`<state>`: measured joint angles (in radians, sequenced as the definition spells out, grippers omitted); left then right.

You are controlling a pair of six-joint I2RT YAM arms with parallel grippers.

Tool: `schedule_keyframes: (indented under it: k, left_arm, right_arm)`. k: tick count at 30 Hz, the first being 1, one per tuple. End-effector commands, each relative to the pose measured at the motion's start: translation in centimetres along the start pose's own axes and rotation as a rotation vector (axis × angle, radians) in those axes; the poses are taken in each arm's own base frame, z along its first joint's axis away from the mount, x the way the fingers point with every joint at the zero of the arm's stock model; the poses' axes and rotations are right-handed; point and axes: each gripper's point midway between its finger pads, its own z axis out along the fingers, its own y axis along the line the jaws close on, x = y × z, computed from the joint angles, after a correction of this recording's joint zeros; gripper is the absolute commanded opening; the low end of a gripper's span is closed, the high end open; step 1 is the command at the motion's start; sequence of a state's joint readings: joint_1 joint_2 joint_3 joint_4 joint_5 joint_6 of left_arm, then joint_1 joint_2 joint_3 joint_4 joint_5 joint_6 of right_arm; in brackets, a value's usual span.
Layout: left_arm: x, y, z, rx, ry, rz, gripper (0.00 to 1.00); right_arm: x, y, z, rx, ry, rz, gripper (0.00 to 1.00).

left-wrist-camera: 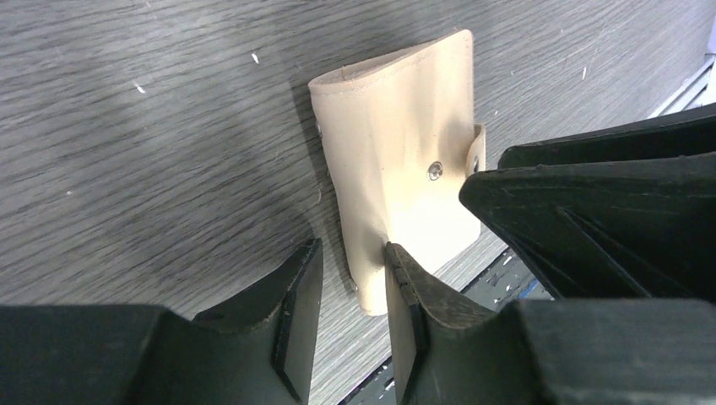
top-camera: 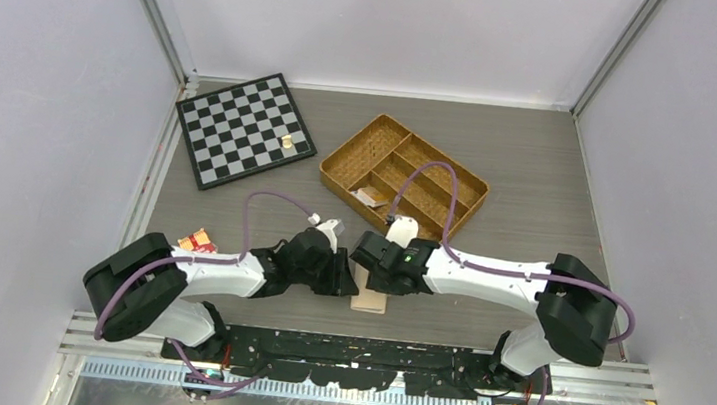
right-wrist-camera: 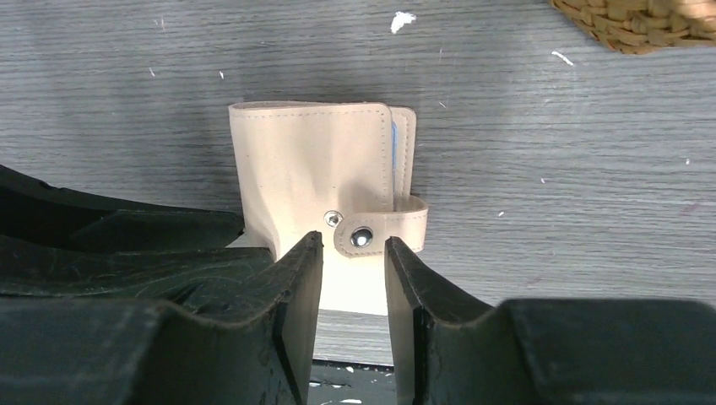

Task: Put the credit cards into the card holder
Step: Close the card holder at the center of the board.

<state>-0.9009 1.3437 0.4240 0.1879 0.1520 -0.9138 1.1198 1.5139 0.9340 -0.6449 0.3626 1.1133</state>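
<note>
1. Top view: on the grey wood-grain bench (top-camera: 538, 181), the small peach-beige leather-like folding card holder (top-camera: 369, 302) lies near the front edge. It is partly hidden beneath the two claws. The left claw (top-camera: 346, 280) and right claw (top-camera: 374, 275) meet over it from either side, close together. Farther back lie a black-and-white chessboard (top-camera: 242, 128) bearing a small tan piece (top-camera: 287, 141), and a woven wicker divided tray (top-camera: 435, 150) with a small pale packet (top-camera: 368, 197) in one compartment. A red-brown packet (top-camera: 196, 240) lies beside the left arm.

2. Left wrist view: the card holder (left-wrist-camera: 397, 152) lies folded on the bench, its cover bowed up a little. The left claw (left-wrist-camera: 353, 253) has its fingers (left-wrist-camera: 295, 312) apart with a narrow gap, which sits at the holder's near corner. One tip touches the holder's edge, and nothing is clamped. The right claw's dark body crowds in from the right.

3. Right wrist view: the card holder (right-wrist-camera: 312, 169) is closed, and its snap tab (right-wrist-camera: 380, 226) wraps round the edge with the metal stud showing. A thin blue card edge (right-wrist-camera: 394, 135) peeks out at the holder's open side. The right claw (right-wrist-camera: 353, 245) has its fingers parted just above the holder's near end, gripping nothing.
</note>
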Motion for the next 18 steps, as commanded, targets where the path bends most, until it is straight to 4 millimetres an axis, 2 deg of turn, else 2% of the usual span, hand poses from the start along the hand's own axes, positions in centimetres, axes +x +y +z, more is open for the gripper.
schedule_keyframes:
  k: [1,9,14,18]
  left_arm:
    - [-0.5,-0.8,0.3,0.047,-0.021,-0.006,0.34]
    - [-0.4,-0.1,0.4,0.018,-0.021,-0.005,0.31]
    - [-0.4,0.1,0.3,0.004,-0.022,0.000,0.30]
    - [-0.3,0.2,0.4,0.001,-0.016,-0.001,0.30]
  right_arm:
    - [-0.8,0.5,0.0,0.025,-0.036,0.014,0.38]
    - [-0.4,0.2,0.6,0.059,-0.022,-0.018,0.37]
    - [-0.4,0.5,1.1,0.055,-0.024,-0.026,0.29]
    - [-0.4,0.8,1.3,0.051,-0.023,-0.035,0.15]
